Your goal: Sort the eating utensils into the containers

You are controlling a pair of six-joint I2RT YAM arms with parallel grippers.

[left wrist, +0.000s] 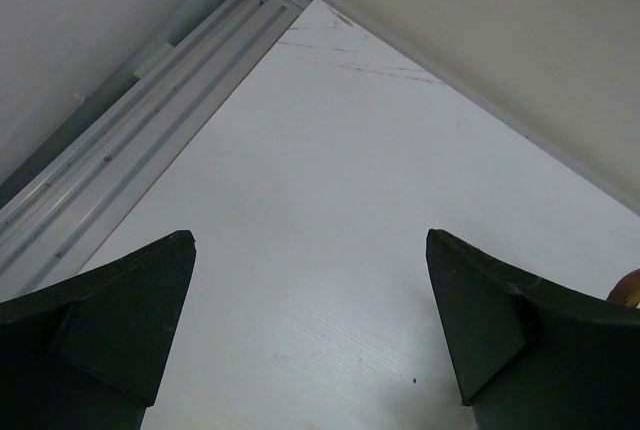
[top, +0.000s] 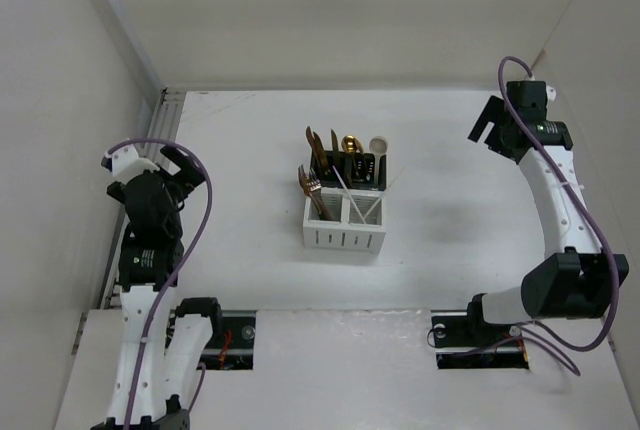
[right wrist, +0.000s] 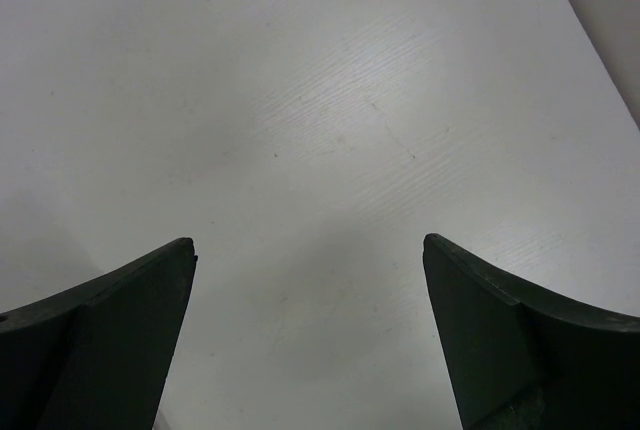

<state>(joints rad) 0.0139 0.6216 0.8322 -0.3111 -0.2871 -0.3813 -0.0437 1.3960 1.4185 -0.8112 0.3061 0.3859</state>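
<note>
Eating utensils (top: 330, 162) are noted standing in the containers (top: 345, 222) at the centre of the top view, with a fork (top: 310, 188) in a white front bin and a cream spoon (top: 378, 146) in a black rear one. The block is set on the bench (top: 250, 130). The left hand (left wrist: 310, 240), at mid-left, and the right hand (right wrist: 310, 242), at upper right, are spread wide with nothing held, both well apart from the block.

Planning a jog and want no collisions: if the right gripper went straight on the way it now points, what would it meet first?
Most likely the bare table: the right gripper, jaws open, faces only that white surface in its wrist view, with nothing else in line. How far off it lies is unclear.
</note>
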